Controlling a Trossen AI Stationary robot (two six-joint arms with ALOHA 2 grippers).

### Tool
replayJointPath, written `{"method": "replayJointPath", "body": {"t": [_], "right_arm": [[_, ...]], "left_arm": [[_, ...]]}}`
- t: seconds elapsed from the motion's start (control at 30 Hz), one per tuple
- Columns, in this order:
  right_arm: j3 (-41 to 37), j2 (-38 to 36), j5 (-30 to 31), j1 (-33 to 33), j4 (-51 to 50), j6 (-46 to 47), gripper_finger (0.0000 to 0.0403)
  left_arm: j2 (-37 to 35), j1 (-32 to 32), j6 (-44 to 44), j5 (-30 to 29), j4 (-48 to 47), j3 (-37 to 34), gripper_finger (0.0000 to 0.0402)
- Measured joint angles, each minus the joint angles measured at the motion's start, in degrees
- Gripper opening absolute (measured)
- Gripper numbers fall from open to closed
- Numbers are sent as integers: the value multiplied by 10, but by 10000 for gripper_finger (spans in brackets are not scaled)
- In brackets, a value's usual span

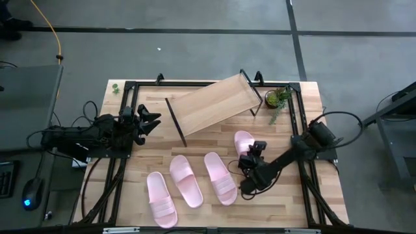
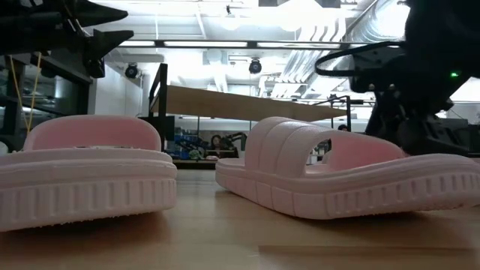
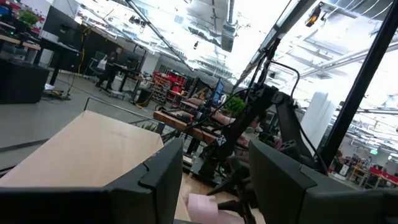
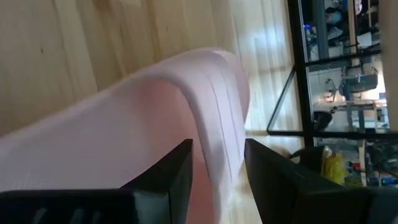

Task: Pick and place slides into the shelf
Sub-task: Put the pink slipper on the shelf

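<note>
Three pale pink slides (image 1: pixel 160 198), (image 1: pixel 186 180), (image 1: pixel 221 177) lie soles down in a row near the table's front edge. A fourth slide (image 1: pixel 244 139) lies farther back, its near part hidden under my right gripper (image 1: pixel 249 160). In the right wrist view my right gripper (image 4: pixel 217 149) is open, one finger on either side of the rim of this slide's strap (image 4: pixel 214 93). The shelf (image 1: pixel 214 104) stands askew on its black legs at the far middle, nothing on its board. My left gripper (image 1: pixel 153 121) waits open at the table's left, raised and facing the shelf. My right gripper has its fingers (image 4: pixel 165 180) on either side of the edge of the fourth slide's strap (image 4: pixel 208 134), slanting down from the table's near right. Whether they touch the strap I cannot tell. The slide lies on the table.
A small green plant (image 1: pixel 278 99) stands at the far right corner beside the shelf. Black frame rails (image 1: pixel 296 117) run along the table's sides. Bare wood lies between the slide row and the shelf (image 1: pixel 195 146). The low view shows two slides (image 2: pixel 90 172), (image 2: pixel 337 180) close up.
</note>
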Motion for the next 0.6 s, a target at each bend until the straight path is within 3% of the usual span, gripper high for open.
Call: {"method": "replayJointPath", "body": {"t": [0.6], "right_arm": [[0, 0, 2, -21, 28, -27, 136]], "left_arm": [[0, 0, 0, 0, 0, 0, 166]]}}
